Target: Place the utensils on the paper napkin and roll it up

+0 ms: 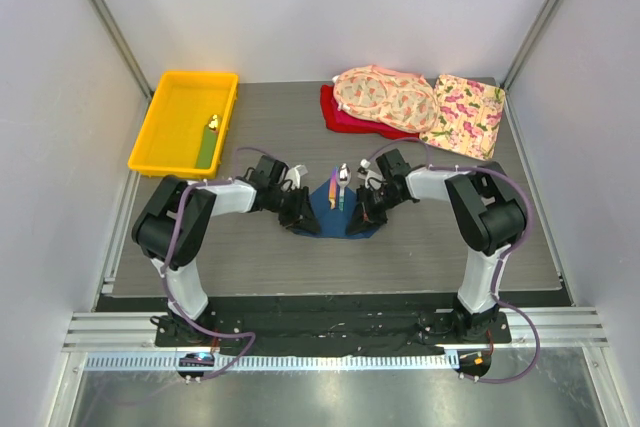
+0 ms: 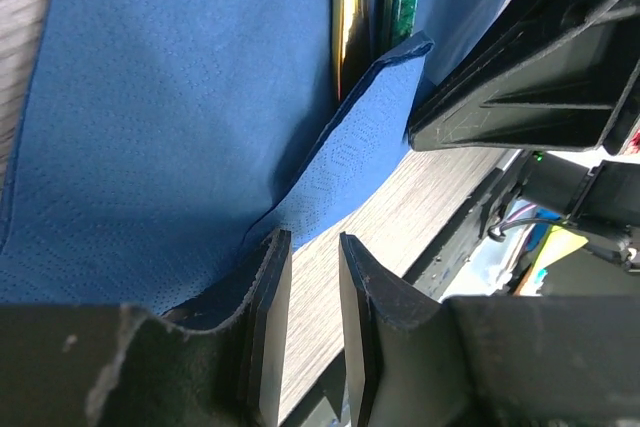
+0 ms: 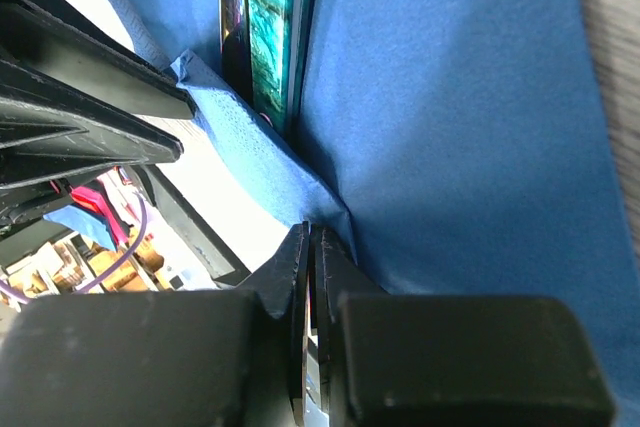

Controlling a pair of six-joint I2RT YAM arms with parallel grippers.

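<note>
Lying on the thin navy-blue paper napkin [image 1: 325, 210] central on the grey table [image 1: 450, 237], the slim colour-handled utensils [image 1: 342, 185] seem placed; rolling remains. Right gripper [image 3: 308, 235] pinches its 4 o'clock edge; left gripper [image 2: 314, 247], 8 o'clock, gapes empty.

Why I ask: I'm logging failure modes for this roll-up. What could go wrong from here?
1. The right claw is shut on a thin edge of the paper napkin; a hard pull could tear it.
2. The left claw stands open with bare table between its fingers, so the fold may lift on one side only and roll skewed.
3. The utensils lie loose beside the fold and might slide out as it turns.
</note>
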